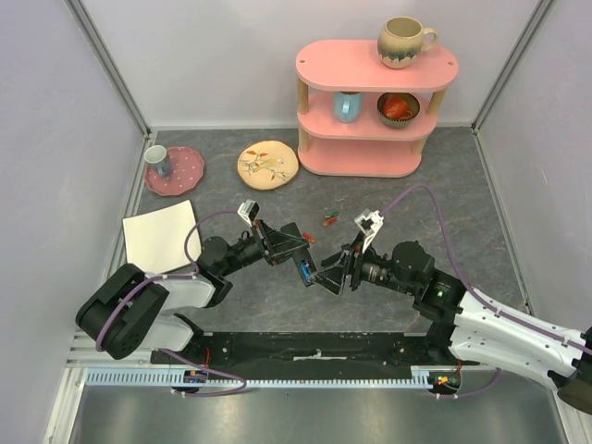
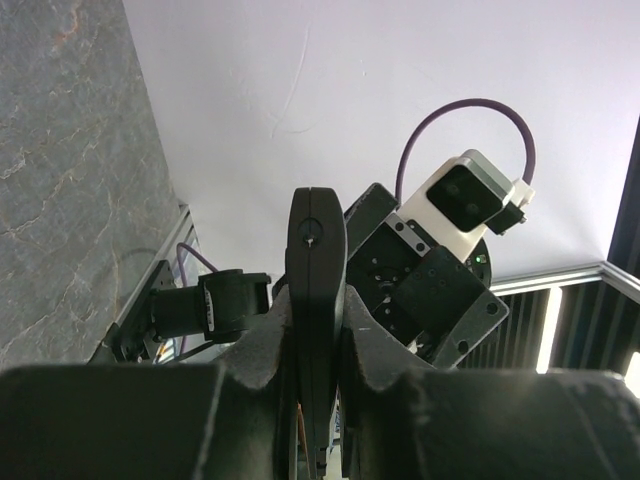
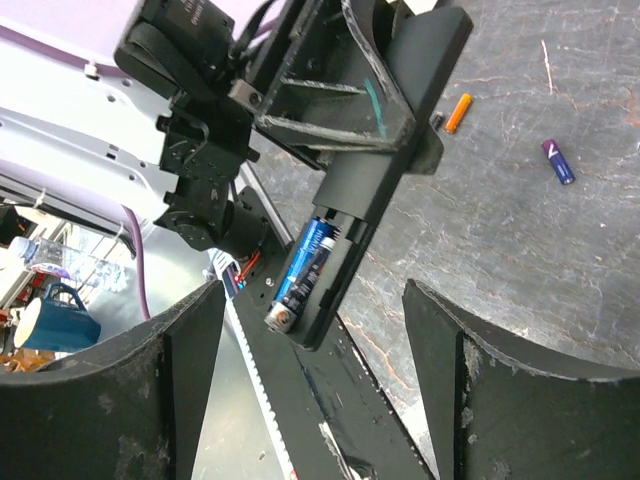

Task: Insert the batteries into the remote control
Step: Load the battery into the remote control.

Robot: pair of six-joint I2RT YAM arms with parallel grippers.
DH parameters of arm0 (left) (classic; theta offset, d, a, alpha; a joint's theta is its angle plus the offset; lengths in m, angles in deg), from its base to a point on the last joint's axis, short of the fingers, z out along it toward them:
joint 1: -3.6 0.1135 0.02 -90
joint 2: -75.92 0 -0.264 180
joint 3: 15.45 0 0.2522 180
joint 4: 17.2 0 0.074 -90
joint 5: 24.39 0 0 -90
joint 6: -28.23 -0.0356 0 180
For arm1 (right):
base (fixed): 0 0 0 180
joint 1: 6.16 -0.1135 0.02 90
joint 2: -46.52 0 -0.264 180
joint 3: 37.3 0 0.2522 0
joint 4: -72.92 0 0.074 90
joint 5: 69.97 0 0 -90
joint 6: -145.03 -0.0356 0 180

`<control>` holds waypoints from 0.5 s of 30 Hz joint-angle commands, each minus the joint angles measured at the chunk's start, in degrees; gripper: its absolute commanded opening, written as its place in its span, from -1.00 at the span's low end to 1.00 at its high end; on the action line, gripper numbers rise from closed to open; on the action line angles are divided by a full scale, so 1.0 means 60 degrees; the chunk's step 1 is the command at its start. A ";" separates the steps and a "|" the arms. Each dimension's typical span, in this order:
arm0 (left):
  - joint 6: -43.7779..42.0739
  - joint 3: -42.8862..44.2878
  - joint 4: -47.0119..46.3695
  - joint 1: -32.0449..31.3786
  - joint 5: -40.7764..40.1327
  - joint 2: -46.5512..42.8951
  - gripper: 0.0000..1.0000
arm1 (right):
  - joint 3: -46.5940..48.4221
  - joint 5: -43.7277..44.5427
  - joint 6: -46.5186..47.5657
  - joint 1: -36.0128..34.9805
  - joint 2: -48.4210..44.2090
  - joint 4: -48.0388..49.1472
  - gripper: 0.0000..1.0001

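Wide-spread fingers of the right gripper (image 3: 312,292) fill the bottom of the right wrist view, released and grasping nothing. Framed between them and touching neither is the lower end of the remote control (image 3: 372,180), which slants from 1 o'clock down to 7 o'clock. Its battery bay is open toward the camera, and two cells lie lengthwise in it, a blue one and a darker one, the darker one's silver end toward 7 o'clock. At 12 o'clock from those cells, the left gripper (image 3: 330,90) is clenched on the remote's upper part.

On the table (image 3: 520,260), at 2 o'clock from the bay, lie two loose batteries set apart from each other: an orange one (image 3: 457,112) and, farther toward 3 o'clock, a blue-and-purple one (image 3: 558,160).

The left wrist view shows the remote control (image 2: 315,260) edge-on and upright, pinched between the left gripper's two fingers. The right arm's wrist camera (image 2: 470,195) sits at 2 o'clock from it.

From above, the two grippers meet over the middle of the grey table. The left gripper (image 1: 282,242) is at 10 o'clock from the right gripper (image 1: 326,277), and the remote's open end, with its two cells (image 1: 303,269), is just beside the right one. A small cluster of loose batteries (image 1: 328,219) lies at 12 o'clock from the right gripper, well short of the pink shelf (image 1: 370,148) — they look red, green and orange, though they are too small to be sure.
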 commanded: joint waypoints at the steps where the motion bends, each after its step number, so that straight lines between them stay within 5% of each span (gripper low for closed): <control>1: -0.0367 0.0245 -0.0877 -0.0037 0.0230 -0.0314 -0.96 | -0.0239 -0.0275 0.0246 0.0041 0.0004 0.0459 0.56; 15: -0.0412 0.0128 -0.0789 -0.0036 0.0201 -0.0373 -0.96 | -0.0401 -0.0143 0.0202 0.0143 -0.0054 0.0561 0.49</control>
